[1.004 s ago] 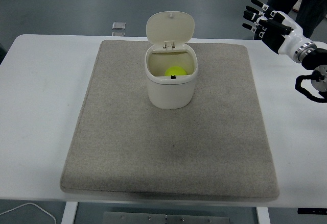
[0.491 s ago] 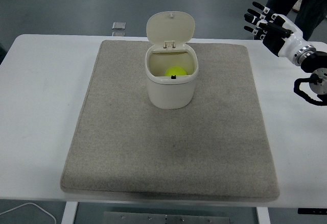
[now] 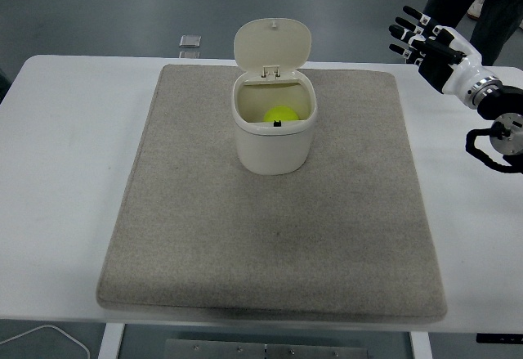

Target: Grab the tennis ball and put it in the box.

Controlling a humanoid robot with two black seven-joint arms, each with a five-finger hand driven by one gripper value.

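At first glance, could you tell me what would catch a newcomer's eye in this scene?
The cream box with its lid flipped up stands toward the far middle of the grey mat, and the bright yellow-green tennis ball lies inside it. At the far right, the right hand hangs over the table's edge, its fingers spread and empty.

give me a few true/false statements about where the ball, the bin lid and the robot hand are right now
1. The tennis ball lies inside the white lidded bin. True.
2. The bin's lid is closed. False: it stands open, hinged up at the back.
3. The right hand holds the ball. False: its fingers are spread and empty, far right of the bin.
4. The bin stands on the grey mat. True.
5. The left arm reaches over the mat. False: no left arm is in view.
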